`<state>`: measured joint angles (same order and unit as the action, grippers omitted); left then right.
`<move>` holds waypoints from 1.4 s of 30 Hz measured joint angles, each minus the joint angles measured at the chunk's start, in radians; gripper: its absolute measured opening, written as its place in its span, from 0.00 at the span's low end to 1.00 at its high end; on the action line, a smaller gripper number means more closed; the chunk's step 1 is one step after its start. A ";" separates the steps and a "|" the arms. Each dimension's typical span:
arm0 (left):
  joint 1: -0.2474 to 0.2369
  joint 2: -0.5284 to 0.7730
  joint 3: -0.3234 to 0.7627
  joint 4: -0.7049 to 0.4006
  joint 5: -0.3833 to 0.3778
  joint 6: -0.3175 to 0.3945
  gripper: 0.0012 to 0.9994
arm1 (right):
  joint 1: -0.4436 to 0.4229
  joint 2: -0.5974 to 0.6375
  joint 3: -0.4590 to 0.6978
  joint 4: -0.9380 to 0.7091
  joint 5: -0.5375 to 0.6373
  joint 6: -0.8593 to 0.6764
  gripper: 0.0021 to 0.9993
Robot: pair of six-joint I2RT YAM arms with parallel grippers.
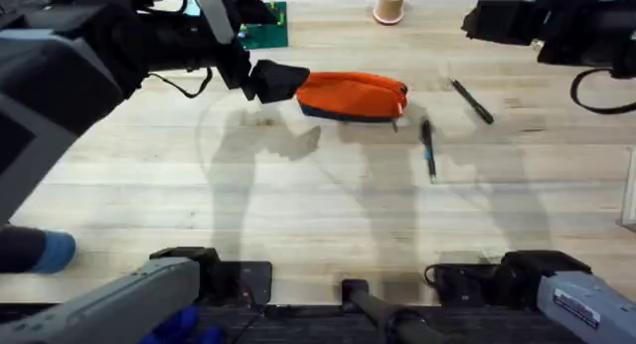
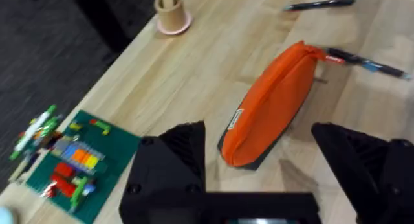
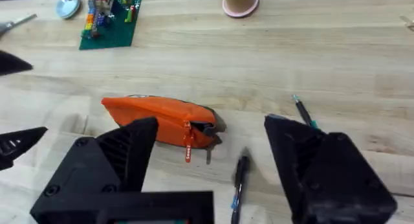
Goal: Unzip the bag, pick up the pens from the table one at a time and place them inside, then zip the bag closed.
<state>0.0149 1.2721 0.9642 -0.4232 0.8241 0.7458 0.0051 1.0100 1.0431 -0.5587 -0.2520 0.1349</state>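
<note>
Bag (image 2: pixel 272 107) below left jaws, unheld.

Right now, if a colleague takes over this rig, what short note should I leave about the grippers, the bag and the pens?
Left gripper: open, empty, raised near the bag's left end.
Right gripper: open, empty, raised, to the right of the bag.
Bag lies on the table; zipper looks closed or barely started.
Both pens lie on the table right of the bag: black-blue pen nearer, dark green pen farther.
Done: nothing clear.
Left: unzip, load each pen, zip.
</note>
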 joint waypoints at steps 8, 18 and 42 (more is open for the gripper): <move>0.075 0.111 0.000 0.015 0.167 0.070 0.99 | 0.000 0.000 0.000 0.000 0.000 0.000 1.00; 0.132 0.203 0.000 0.117 0.319 0.092 0.99 | 0.000 0.000 0.002 -0.003 0.000 0.000 1.00; 0.132 0.252 0.000 0.140 0.327 0.117 0.99 | 0.000 0.000 0.002 -0.003 0.000 0.000 1.00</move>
<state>0.1467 1.5240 0.9642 -0.2832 1.1515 0.8627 0.0051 1.0103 1.0447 -0.5621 -0.2523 0.1349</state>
